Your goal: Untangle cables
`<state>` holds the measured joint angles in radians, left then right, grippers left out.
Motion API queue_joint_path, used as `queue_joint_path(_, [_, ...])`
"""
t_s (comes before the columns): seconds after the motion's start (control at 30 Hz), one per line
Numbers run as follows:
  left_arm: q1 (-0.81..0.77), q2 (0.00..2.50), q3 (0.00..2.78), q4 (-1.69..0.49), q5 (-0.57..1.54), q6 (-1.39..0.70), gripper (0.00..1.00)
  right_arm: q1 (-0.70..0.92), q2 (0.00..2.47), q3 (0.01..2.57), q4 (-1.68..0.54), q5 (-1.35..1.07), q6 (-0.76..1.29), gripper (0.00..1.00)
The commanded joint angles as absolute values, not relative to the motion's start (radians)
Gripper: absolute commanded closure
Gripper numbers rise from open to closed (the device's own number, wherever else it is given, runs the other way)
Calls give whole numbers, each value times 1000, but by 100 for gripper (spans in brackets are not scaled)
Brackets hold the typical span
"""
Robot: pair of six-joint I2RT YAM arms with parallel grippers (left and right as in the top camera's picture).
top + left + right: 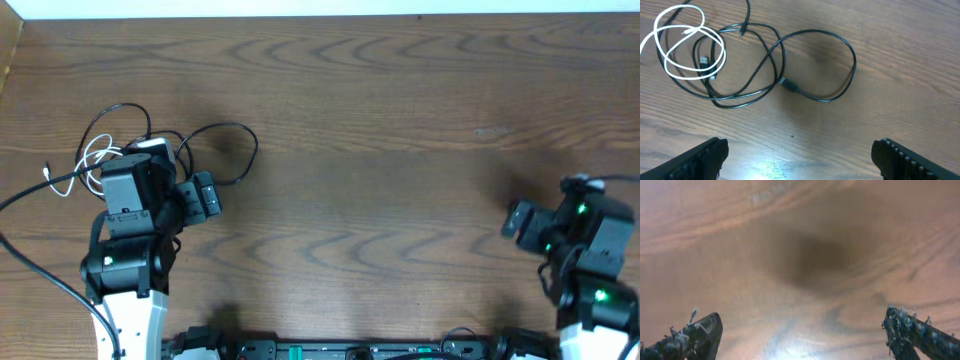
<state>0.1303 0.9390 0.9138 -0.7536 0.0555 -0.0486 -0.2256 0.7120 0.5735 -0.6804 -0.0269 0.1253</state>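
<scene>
The black cable (854,60) and the white cable (690,78) lie tangled on the wooden table. In the left wrist view the white cable coils at the upper left, crossing the black cable's loops, and a wide black loop reaches right. From overhead the white cable (88,160) and the black cable (255,150) lie at the far left, partly hidden under my left arm. My left gripper (797,145) is open and empty, just short of the tangle; overhead it shows over the tangle's near side (165,185). My right gripper (800,320) (560,215) is open and empty over bare wood, far right.
The wooden table (380,150) stretches between the two arms. A thicker black arm wire (30,255) curves along the left edge. The table's far edge meets a white strip (320,8) at the top.
</scene>
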Motion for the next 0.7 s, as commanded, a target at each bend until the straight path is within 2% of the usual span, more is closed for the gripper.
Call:
queue_joint_path(0.0, [135, 960, 907, -754, 67, -50, 3, -159, 609, 479, -658, 28, 118, 1])
queue_joint_path(0.23, [135, 1000, 907, -754, 67, -50, 3, 3, 348, 338, -476, 158, 114, 1])
queue_joint_path(0.67, [135, 1040, 907, -754, 67, -50, 3, -27, 115, 246, -278, 119, 115, 1])
